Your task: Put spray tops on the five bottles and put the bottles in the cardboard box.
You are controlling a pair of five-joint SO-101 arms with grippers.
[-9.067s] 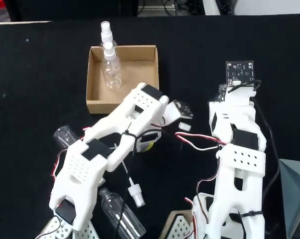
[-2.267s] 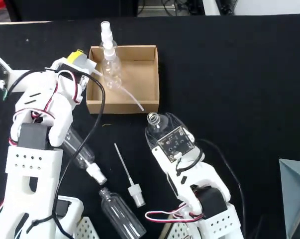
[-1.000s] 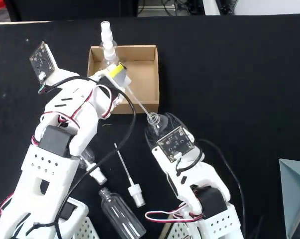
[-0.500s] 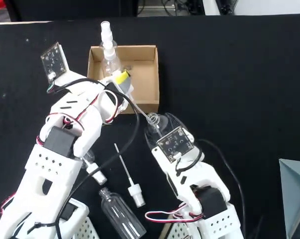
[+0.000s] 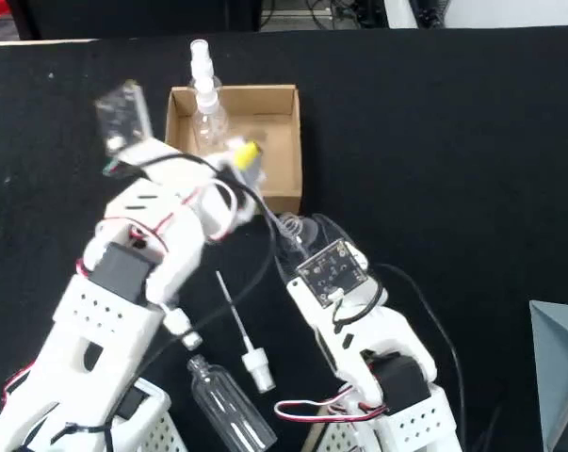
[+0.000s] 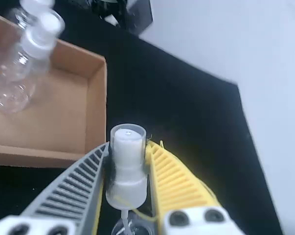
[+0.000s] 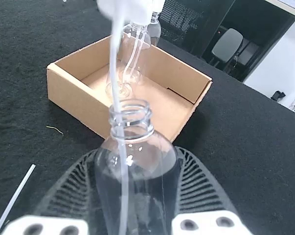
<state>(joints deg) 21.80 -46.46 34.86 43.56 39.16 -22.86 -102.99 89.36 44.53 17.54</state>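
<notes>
Clear plastic bottle (image 7: pixel 132 166), no cap on it, sits in the right gripper (image 7: pixel 135 193). The two ribbed jaws are closed around its body, one on each side. Its long axis is roughly upright, open threaded mouth up, tipped a little toward the cardboard box (image 5: pixel 269 146). It's near the middle of the counter (image 5: pixel 453 141), just off the box's near right corner.

The left gripper (image 6: pixel 126 171) is clamped on a white spray top (image 6: pixel 128 147), grey jaw on one side and yellow on the other. The top points nozzle end up and its thin tube (image 7: pixel 117 98) hangs down. The tube runs into the bottle's mouth and down inside. The collar of the top is well above the neck, not seated.

Two more bottles (image 5: pixel 208 108) with spray tops fitted stand at the box's far left corner. Can't tell if the farther one is actually inside.

Near the front edge of the counter, a loose spray top (image 5: pixel 258 365) lies flat with its tube pointing toward the box. An uncapped bottle (image 5: pixel 229 410) lies on its side just beside it.
</notes>
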